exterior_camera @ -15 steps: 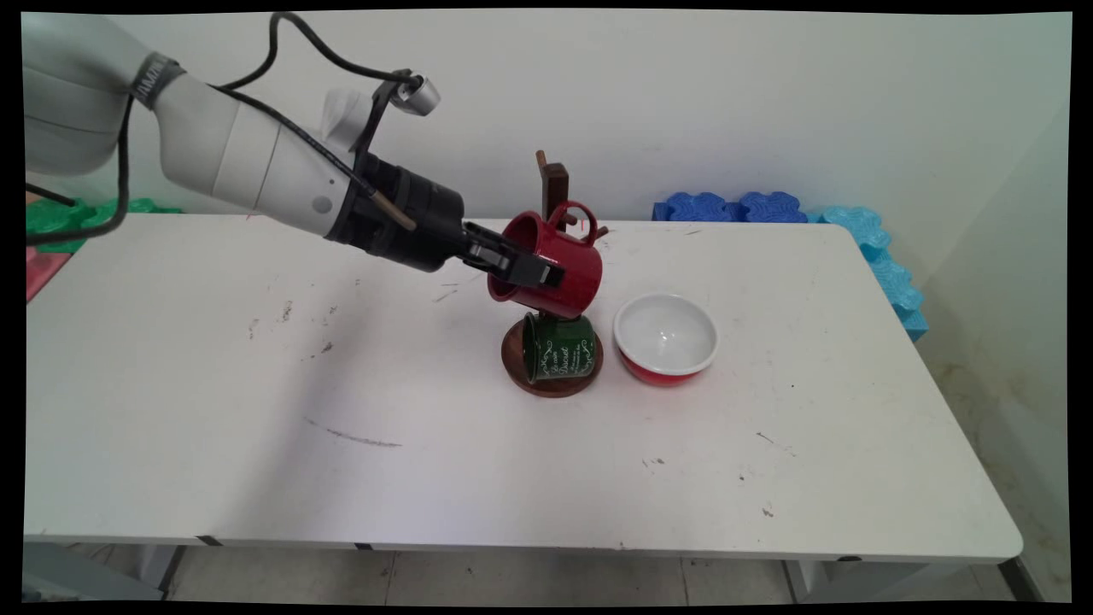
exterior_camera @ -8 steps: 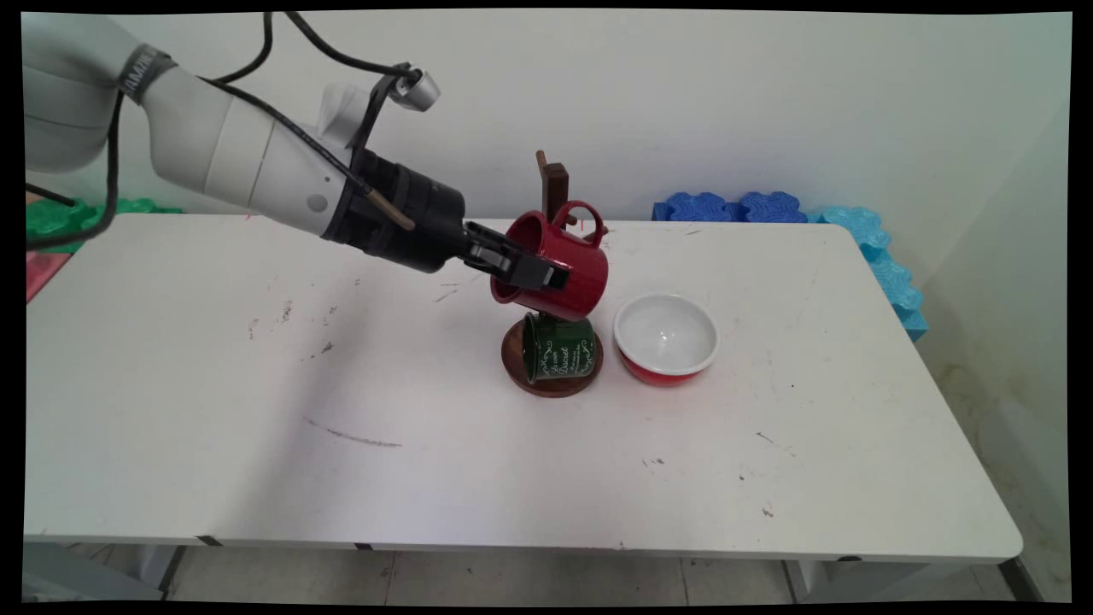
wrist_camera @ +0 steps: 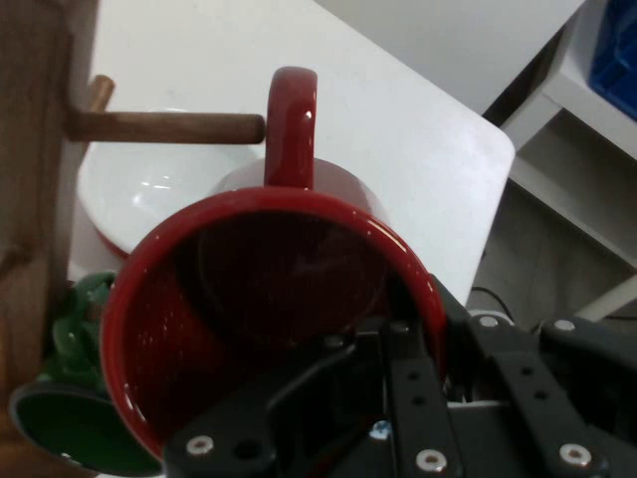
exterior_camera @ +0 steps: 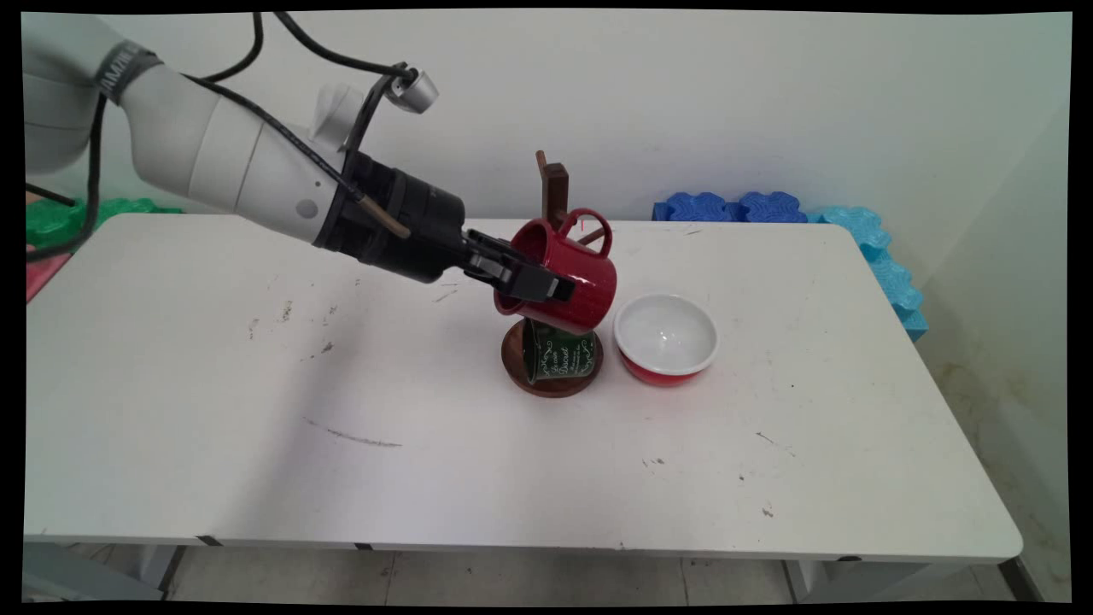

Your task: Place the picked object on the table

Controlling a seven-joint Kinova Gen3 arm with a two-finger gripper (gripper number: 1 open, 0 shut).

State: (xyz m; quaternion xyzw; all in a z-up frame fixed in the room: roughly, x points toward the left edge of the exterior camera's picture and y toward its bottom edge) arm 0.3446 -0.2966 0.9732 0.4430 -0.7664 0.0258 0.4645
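Shifted slightly right and toward the front compared with a second ago: red mug [exterior_camera: 559, 275], carried in the black tool [exterior_camera: 523, 275], its handle now off the tip of the wooden peg rather than around it. Tilted more steeply too, mouth facing left toward the arm.

Tool pinching the mug's rim wall, one finger inside the cup and one outside, as shown in the hand view, where the red mug [wrist_camera: 269, 329] fills the centre with its handle pointing up. Peg [wrist_camera: 164, 126] reaching in from the left, its end just beside the handle loop, apparently not through it.

Mug held in the air above the green mug [exterior_camera: 559, 353], which hangs low on the wooden mug stand [exterior_camera: 554, 184], over the stand's round base. To the right, just beside the base, a red bowl with white inside [exterior_camera: 665, 337]. All resting on the white tabletop [exterior_camera: 256, 410]. Blue foam blocks [exterior_camera: 734, 207] at the far right edge, against the wall.

Judged from its glossy look: probably enamel or ceramic, stiff, moderately heavy, slippery, liable to chip if knocked against the stand. Rim grip workable but prone to swinging; firmer hold likely across the wall, opposite the handle, keeping the handle loop free.
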